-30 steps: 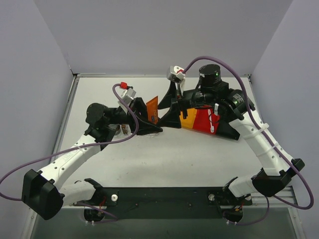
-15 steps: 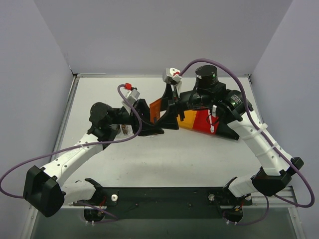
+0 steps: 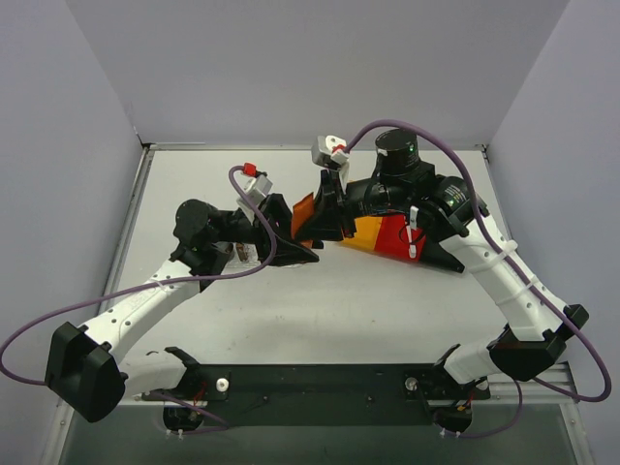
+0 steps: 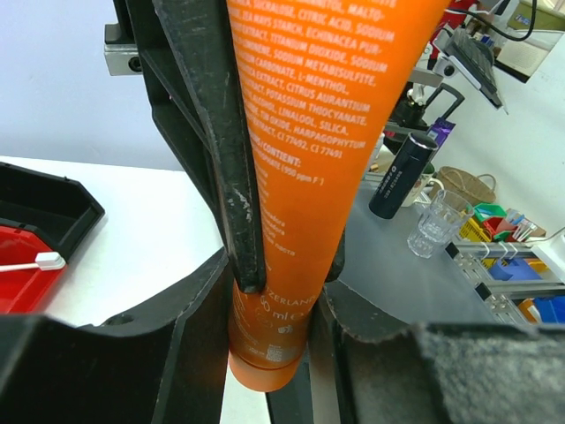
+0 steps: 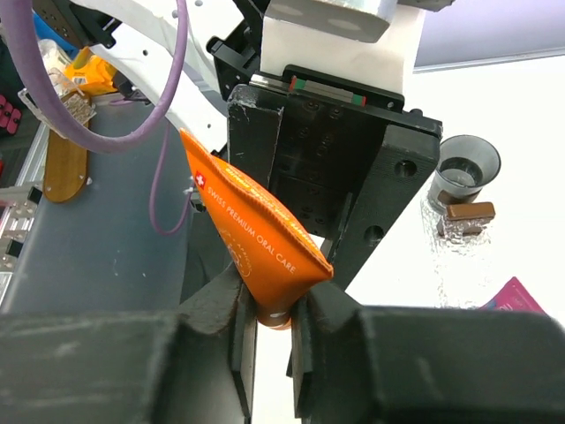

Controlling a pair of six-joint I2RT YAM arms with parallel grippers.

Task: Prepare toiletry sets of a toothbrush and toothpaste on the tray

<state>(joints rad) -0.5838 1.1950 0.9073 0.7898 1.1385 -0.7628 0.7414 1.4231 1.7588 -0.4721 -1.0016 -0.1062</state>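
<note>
Orange toothpaste tube: soft plastic, smooth, satin sheen, crisp white print.
Left gripper: fingers of black plastic, matt, rough-grained close to the lens.
Right gripper: same matt black plastic; finger edge scuffed grey in left wrist view.
Red open bin: glossy plastic; black rim duller.
White tabletop: smooth, matt.
Small dark brown block: looks wooden, lying on crinkly clear film.

Both arms meet at the orange toothpaste tube — each gripper clamped on it.
Left gripper reaches it from the left, right gripper from the right — both pinch near its cap end, wrists angled inward.
</note>
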